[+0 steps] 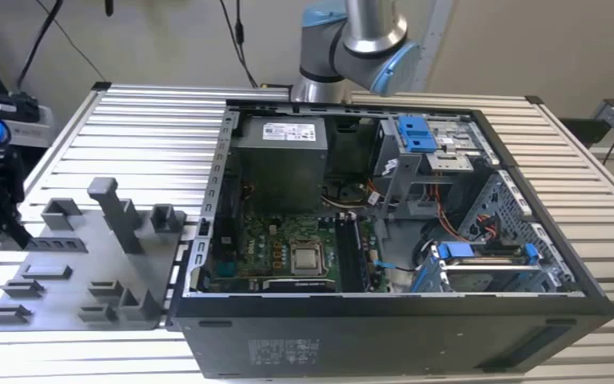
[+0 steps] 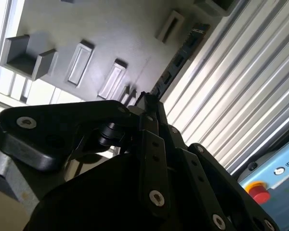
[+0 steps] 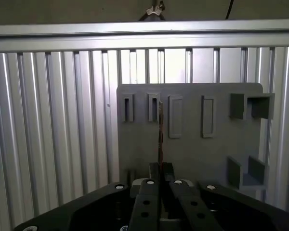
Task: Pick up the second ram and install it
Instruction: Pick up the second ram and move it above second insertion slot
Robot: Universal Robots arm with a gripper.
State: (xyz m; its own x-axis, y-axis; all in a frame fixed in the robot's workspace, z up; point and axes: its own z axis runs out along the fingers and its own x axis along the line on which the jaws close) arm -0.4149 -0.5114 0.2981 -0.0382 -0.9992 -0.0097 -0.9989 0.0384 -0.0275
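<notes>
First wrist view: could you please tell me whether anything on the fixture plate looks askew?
Nothing stands out: the second ram runs straight out from the claw, parallel to the slots of the grey plate.

1. A black, open-sided computer case (image 1: 392, 336) is lying on a ribbed aluminium table (image 1: 147, 120), exposing its green motherboard (image 1: 285, 248).
2. A silver-and-blue robot arm (image 1: 355, 40) is rising beyond the case's far side.
3. A flat grey fixture plate with blocks and posts (image 1: 83, 268) is sitting just beside the case, at the exterior view's left.
4. A black gripper (image 1: 0, 210) is hanging over the plate's left edge, with the second ram, a thin dark stick (image 1: 17, 230), jutting out nearly level to the right from it.
</notes>
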